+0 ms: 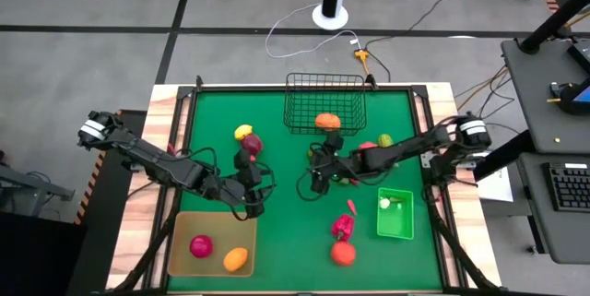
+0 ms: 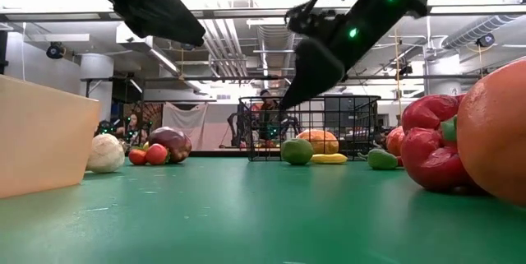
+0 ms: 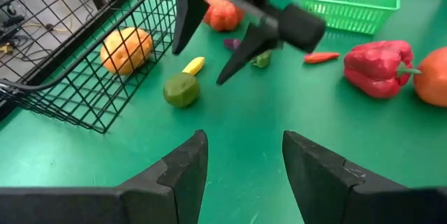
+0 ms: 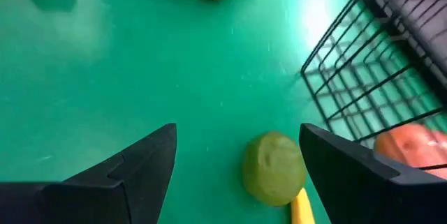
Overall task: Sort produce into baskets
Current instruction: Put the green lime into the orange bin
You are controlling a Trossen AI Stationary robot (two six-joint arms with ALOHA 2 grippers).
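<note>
My right gripper (image 4: pixel 237 147) stands open just above a round green fruit (image 4: pixel 274 168), one finger on either side of it and touching nothing. The fruit rests on the green mat beside a small yellow piece (image 3: pixel 194 65), close to the black wire basket (image 1: pixel 324 102), which holds an orange fruit (image 3: pixel 126 48). In the low view the right gripper (image 2: pixel 283 106) hangs over the green fruit (image 2: pixel 297 150). My left gripper (image 3: pixel 244 147) is open and holds nothing; it hovers over bare mat near the tan tray (image 1: pixel 181 241).
The tan tray holds a pink piece (image 1: pixel 201 245) and an orange piece (image 1: pixel 236 259). A green bin (image 1: pixel 395 215) stands near right, with a red pepper (image 1: pixel 342 226), an orange fruit (image 1: pixel 343 253) and a chilli (image 1: pixel 351 207) beside it. Yellow and dark red pieces (image 1: pixel 247 137) lie left of the basket.
</note>
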